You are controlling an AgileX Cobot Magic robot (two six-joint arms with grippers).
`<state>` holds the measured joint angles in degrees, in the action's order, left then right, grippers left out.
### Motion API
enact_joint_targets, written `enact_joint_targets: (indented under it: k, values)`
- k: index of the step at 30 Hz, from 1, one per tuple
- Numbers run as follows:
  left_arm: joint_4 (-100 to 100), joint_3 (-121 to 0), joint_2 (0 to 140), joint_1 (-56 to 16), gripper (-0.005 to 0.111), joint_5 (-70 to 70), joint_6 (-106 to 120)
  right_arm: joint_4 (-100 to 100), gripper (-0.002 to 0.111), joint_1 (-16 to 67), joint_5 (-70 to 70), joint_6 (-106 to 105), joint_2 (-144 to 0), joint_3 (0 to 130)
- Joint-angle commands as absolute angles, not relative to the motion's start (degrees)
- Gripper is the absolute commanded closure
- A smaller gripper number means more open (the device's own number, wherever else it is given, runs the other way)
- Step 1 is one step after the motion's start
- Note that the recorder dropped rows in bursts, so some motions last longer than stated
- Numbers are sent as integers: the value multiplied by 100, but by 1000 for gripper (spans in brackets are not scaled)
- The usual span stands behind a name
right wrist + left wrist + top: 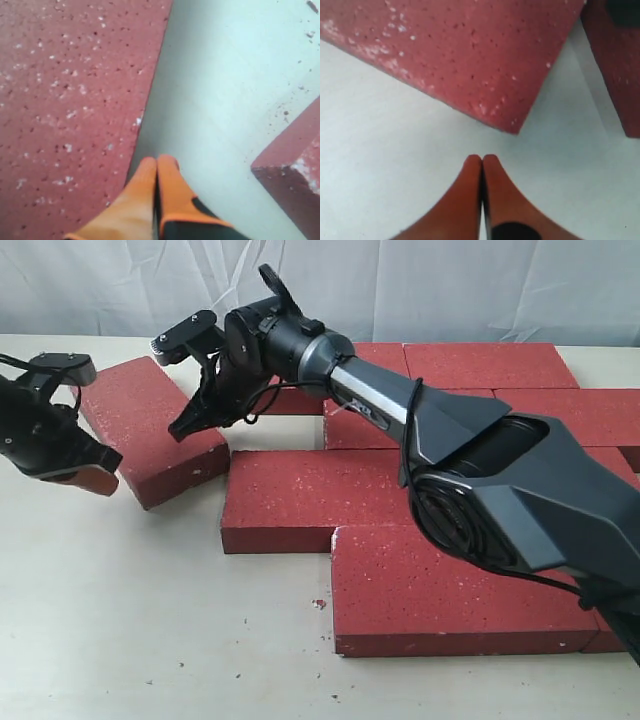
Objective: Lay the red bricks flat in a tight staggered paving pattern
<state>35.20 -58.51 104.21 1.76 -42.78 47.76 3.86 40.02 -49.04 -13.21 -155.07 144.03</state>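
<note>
Several red bricks lie flat on the table. One loose brick (150, 430) sits skewed at the left, apart from the packed group (320, 495). My left gripper (108, 485) is shut and empty, low over the table just short of the skewed brick's near corner (515, 129). Its fingertips (481, 158) press together. My right gripper (182, 428) reaches across from the right and is also shut. In the right wrist view the right gripper (158, 161) is down by the long side of the skewed brick (70, 100), in the gap towards a neighbouring brick (295, 170).
Laid bricks fill the middle and right: a front brick (440, 590) and back-row bricks (485, 365). The right arm's body (500, 490) spans over them. Small crumbs (320, 604) lie on the pale table (120, 620). A white curtain hangs behind.
</note>
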Motion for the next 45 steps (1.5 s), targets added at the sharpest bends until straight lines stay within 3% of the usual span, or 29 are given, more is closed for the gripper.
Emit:
enact_joint_targets:
  k: [1, 7, 13, 17, 25, 30, 36, 45]
  values:
    - [3264, -5767, 10166, 250, 107, -4570, 4814, 52, 109, 4001, -4755, -1314, -15440, 14438]
    - [3468, -5686, 9581, 604, 107, -4492, 5324, -160, 109, 4001, -5430, -1286, -15079, 14438]
    - [5137, -5612, 9693, 896, 107, -811, 5605, 90, 109, 4001, -6996, -1848, -14501, 14438]
    - [5269, -5692, 10176, 896, 107, 205, 5605, 903, 109, 4001, -6996, -2026, -14423, 14438]
    - [5160, -6686, 11342, 896, 107, 167, 5605, 2380, 109, 4027, -6996, -2797, -14853, 14425]
    - [5160, -7899, 12059, 909, 107, -881, 5605, 2278, 109, 4143, -6996, -2862, -15025, 14425]
    - [5197, -9347, 12750, 931, 107, -1177, 5566, 1662, 109, 4467, -6996, -2872, -15047, 14425]
    - [5040, -10448, 13575, 956, 107, -2287, 5375, 1258, 109, 4740, -6996, -3032, -15050, 14425]
